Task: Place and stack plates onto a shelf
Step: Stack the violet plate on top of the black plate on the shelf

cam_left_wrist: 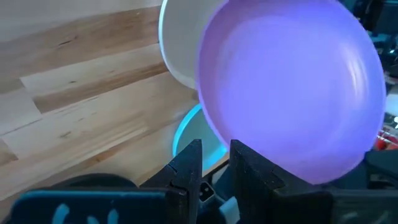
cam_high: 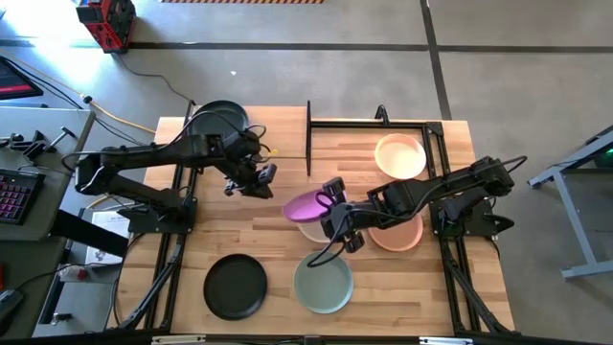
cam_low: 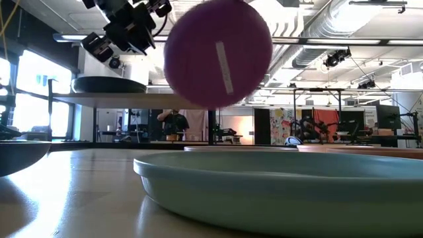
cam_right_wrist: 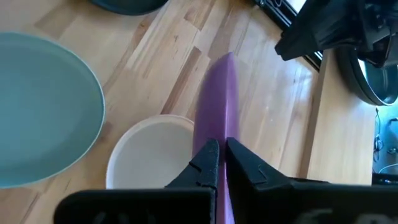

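My right gripper [cam_high: 335,204] is shut on the purple plate [cam_high: 305,204], held on edge above a cream plate [cam_high: 311,230] lying on the table. My left gripper [cam_high: 254,180] hovers just left of the purple plate, touching nothing; a narrow gap shows between its fingers [cam_left_wrist: 216,155]. A black plate [cam_high: 222,119] rests on the shelf plank [cam_low: 132,98]. A beige plate [cam_high: 399,155] sits at the far right. A terracotta plate [cam_high: 397,232], a sage green plate [cam_high: 323,282] and another black plate [cam_high: 235,286] lie flat on the table. My right gripper pinches the purple plate's rim [cam_right_wrist: 219,127] between its two fingers, on the side of the plate toward the table's right. The fingers come from the right, slanting down. The plate is lifted clear and stands nearly on edge, its underside [cam_low: 218,53] toward the near edge.
A black upright bar [cam_high: 308,139] stands in the middle at the far side, and black frame rails [cam_high: 436,144] run along the right. Bare tabletop [cam_high: 278,244] lies between the black plate and the cream plate. A person [cam_low: 175,122] stands far behind the table.
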`<state>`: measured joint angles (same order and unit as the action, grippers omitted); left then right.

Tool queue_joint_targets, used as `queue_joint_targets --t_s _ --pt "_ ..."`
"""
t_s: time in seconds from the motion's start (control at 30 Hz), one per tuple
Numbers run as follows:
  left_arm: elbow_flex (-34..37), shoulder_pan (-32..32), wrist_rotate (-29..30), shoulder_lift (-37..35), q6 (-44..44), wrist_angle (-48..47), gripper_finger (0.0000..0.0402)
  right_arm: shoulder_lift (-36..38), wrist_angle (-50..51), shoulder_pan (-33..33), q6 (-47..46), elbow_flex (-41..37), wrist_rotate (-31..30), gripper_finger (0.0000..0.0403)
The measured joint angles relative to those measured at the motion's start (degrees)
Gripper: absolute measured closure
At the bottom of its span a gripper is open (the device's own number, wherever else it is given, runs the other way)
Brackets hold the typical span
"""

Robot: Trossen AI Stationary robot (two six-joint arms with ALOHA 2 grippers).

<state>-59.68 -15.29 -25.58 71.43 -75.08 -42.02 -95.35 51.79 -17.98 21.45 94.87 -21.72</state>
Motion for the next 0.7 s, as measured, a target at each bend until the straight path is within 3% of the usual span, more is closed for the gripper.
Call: queue_joint_targets --t_s 0.33,0.7 --pt "0.00 0.00 -0.42 0.08 3.97 -0.13 0.0330 0.02 3.21 0.00 -6.13 -0.01 0.31 0.0402" --pt "0.00 1.51 -2.43 0.06 14.80 -0.13 0.0330 0.04 7.08 0.00 -15.33 -0.09 5.86 0.0401"
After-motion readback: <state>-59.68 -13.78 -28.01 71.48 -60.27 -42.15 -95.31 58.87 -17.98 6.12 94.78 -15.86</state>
